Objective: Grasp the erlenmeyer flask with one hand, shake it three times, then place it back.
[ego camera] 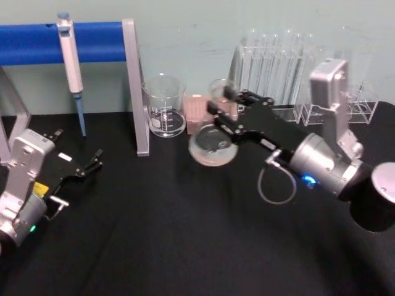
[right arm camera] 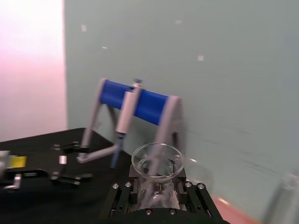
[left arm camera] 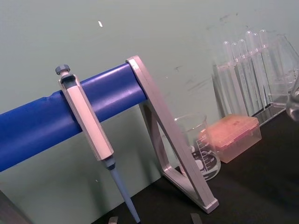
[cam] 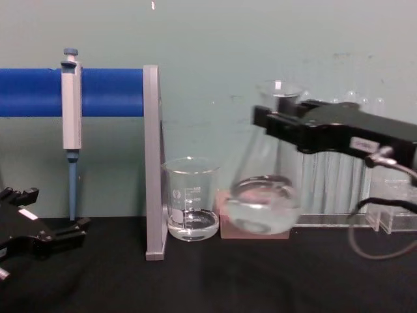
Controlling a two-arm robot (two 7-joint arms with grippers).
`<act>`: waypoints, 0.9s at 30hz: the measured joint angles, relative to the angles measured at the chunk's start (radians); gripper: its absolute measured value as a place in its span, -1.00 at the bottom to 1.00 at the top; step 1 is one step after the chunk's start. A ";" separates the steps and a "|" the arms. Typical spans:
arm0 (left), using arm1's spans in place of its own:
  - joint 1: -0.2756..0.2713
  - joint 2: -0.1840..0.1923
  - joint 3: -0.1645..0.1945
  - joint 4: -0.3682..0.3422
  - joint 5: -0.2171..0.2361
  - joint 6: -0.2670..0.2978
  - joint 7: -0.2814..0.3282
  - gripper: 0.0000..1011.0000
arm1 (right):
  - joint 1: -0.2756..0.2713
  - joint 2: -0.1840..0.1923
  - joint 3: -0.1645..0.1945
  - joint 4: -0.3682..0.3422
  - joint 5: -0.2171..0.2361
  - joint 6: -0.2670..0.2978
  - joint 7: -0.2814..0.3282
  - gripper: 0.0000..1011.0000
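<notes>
In the head view, the erlenmeyer flask [ego camera: 213, 145] is seen just past the table's middle, toward 12 o'clock, with the beaker [ego camera: 165, 106] at its 10 o'clock. Its neck is clamped between the fingers of the right gripper [ego camera: 223, 106], whose arm comes in from 4 o'clock. The left gripper [ego camera: 94, 161] is parked at 8 o'clock, with its fingers spread and nothing held.

In the left wrist view, the pipette [left arm camera: 88, 126] is seen hung on the blue stand [left arm camera: 28, 130], with the beaker at its 4 o'clock.

In the right wrist view, the flask's rim [right arm camera: 157, 161] is seen above the jaws, which are pressed against the glass on both sides.

In the chest view, the flask [cam: 264, 203] is held clear of the black table [cam: 195, 280]. Liquid is seen in its base, and the beaker is at its 9 o'clock.
</notes>
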 joint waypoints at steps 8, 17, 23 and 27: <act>0.000 0.000 0.000 0.000 0.000 0.000 0.000 0.98 | 0.042 -0.011 -0.061 0.028 0.027 -0.016 0.058 -0.10; 0.000 0.000 0.000 0.000 0.000 0.000 0.000 0.98 | 0.058 -0.006 -0.090 0.036 0.045 -0.020 0.069 -0.10; 0.000 0.000 0.000 0.000 0.000 0.000 0.000 0.98 | 0.060 0.004 -0.093 0.036 0.048 -0.022 0.049 -0.10; 0.000 0.000 0.000 0.000 0.000 0.000 0.000 0.98 | 0.056 0.011 -0.078 0.036 0.044 -0.025 0.021 -0.10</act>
